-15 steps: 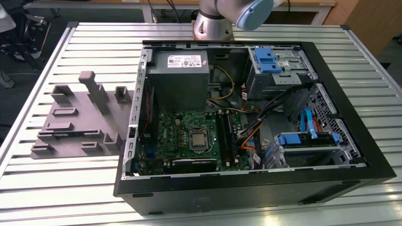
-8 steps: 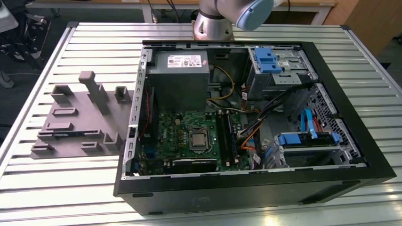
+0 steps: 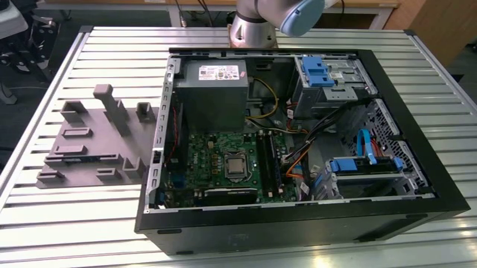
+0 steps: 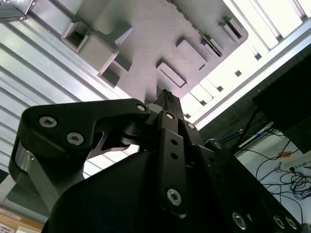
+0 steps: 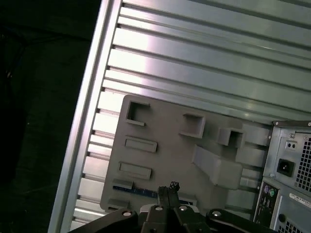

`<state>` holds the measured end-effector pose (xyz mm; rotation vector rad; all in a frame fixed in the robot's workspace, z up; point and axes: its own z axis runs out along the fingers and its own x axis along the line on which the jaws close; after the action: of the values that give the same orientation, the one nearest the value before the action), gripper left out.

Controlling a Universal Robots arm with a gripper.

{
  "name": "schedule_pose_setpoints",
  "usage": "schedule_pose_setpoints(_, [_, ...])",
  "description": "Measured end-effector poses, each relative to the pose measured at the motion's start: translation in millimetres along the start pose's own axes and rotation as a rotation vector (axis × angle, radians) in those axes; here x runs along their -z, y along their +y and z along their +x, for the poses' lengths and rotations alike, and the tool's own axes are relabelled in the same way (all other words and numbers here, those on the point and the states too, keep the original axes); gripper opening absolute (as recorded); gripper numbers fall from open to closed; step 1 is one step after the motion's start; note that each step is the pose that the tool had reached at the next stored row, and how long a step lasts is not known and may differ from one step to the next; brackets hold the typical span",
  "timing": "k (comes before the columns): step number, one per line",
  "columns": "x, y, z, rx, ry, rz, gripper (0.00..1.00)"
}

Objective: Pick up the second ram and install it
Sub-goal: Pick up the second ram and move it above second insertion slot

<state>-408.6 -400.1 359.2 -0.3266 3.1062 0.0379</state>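
I see the second ram [image 5: 141,192]: a thin, long, dark stick with a bluish face. It sits in the grey blocky plastic fixture plate [image 5: 160,126], toward the plate edge farthest from the open black computer case [image 3: 298,226]. Its long axis runs left-right in the exterior view. The black gripper [image 5: 167,188] hangs high above the plate with its jaws pressed together, holding nothing. It doesn't touch the stick.

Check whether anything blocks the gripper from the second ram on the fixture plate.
Nothing visible does. The second ram lies exposed on the grey fixture plate, and the gripper hangs above it with only open space between them.
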Motion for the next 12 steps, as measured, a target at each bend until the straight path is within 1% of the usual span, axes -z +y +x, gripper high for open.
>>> schedule_pose_setpoints(5, [0.0,0.0,0.0,0.021,0.0004,-0.0004,0.11])
schedule_pose_setpoints(12, [0.0,0.0,0.0,0.024,0.0005,-0.0005,0.11])
